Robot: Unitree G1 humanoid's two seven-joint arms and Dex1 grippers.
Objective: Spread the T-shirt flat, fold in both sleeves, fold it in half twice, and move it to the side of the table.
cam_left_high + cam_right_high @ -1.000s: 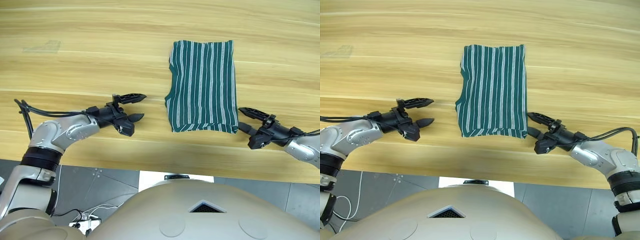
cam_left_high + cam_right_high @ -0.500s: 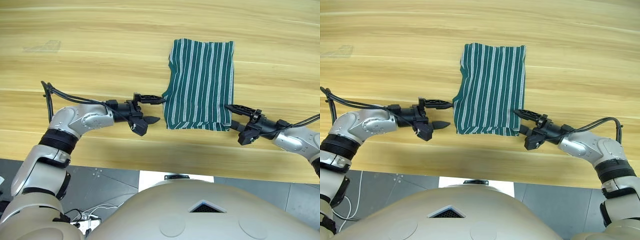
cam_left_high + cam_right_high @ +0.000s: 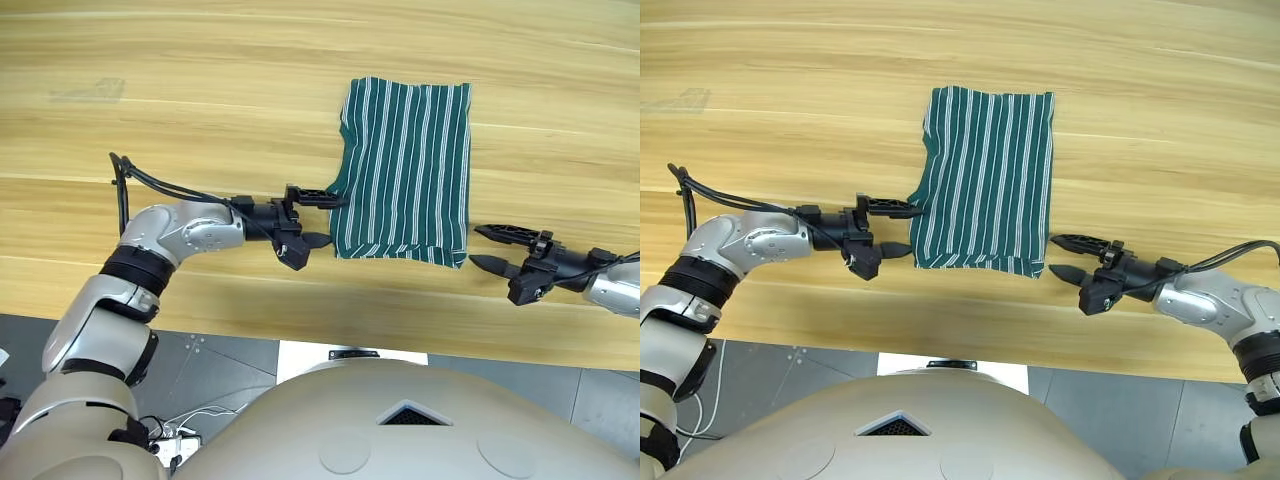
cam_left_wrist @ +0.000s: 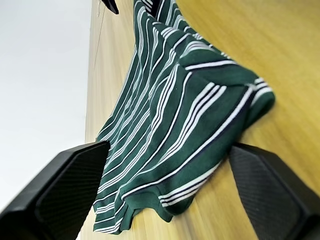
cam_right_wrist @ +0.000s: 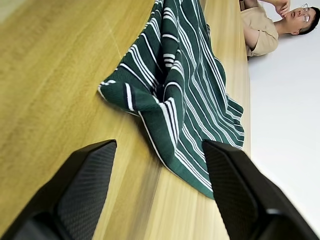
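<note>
T-shirt (image 3: pixel 404 168): dk green w/ thin white stripes, folded to a rectangle, lying on the table (image 3: pixel 180 60) in front of me, close to its near edge. I see layers bunched at near corners.

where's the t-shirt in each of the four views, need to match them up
Left eye view: T-shirt lies folded on the table, right of centre.
Right eye view: same shirt, near centre.
Left wrist view: close up, a near corner between the fingers of the open left hand.
Right wrist view: just ahead of the open right hand.
Shared landmark: the shirt's near edge, with a hand at each end.
</note>
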